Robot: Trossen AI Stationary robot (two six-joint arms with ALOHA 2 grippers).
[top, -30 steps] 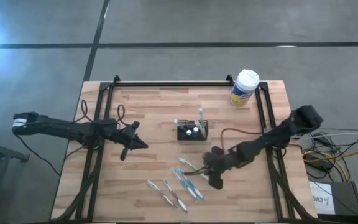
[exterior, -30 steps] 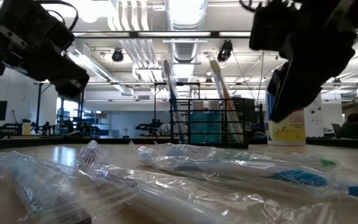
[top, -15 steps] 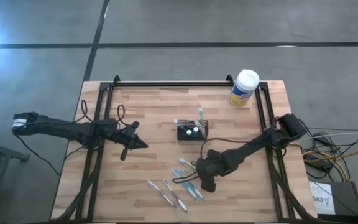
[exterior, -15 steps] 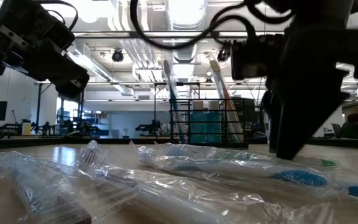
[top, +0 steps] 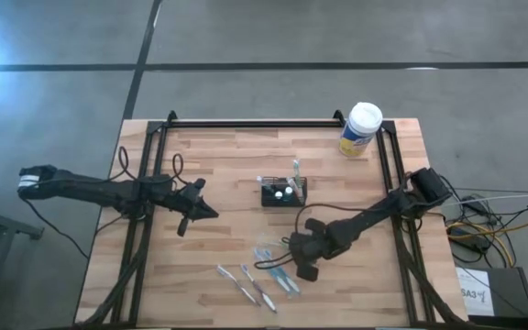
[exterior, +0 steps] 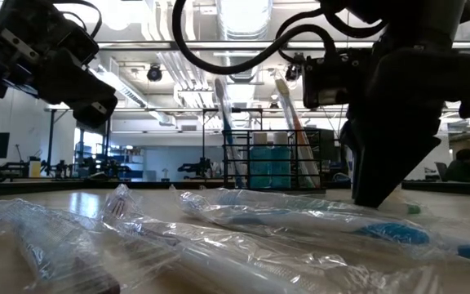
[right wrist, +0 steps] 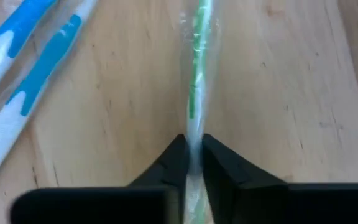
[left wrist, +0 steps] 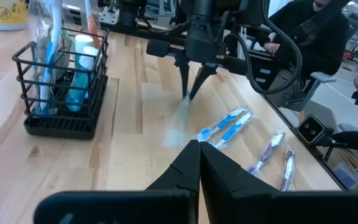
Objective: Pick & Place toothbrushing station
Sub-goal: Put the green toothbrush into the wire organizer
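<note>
The black wire caddy point(top: 284, 193) stands on its base at the table's middle, with toothbrushes and tubes upright in it; it also shows in the left wrist view point(left wrist: 64, 81). A wrapped green-and-white toothbrush point(right wrist: 196, 74) lies on the table just near of it. My right gripper point(top: 291, 248) stands over this toothbrush, shut on it, fingers pointing down point(left wrist: 189, 94). My left gripper point(top: 211, 213) is shut and empty, left of the caddy and above the table. My right gripper pinches the wrapped toothbrush between its two fingers on the white stretch point(right wrist: 194, 134) beside the green part. The fingers come from above, pointing down, one on each long side. The toothbrush lies along the table.
Two wrapped blue toothbrushes point(top: 278, 275) and more wrapped ones point(top: 241, 286) lie toward the near edge. A yellow canister with a white lid point(top: 361, 128) stands at the far right corner. A person point(left wrist: 309, 37) sits beyond the table's right side.
My right gripper has gone down, from above the table to the green toothbrush beside the blue ones.
</note>
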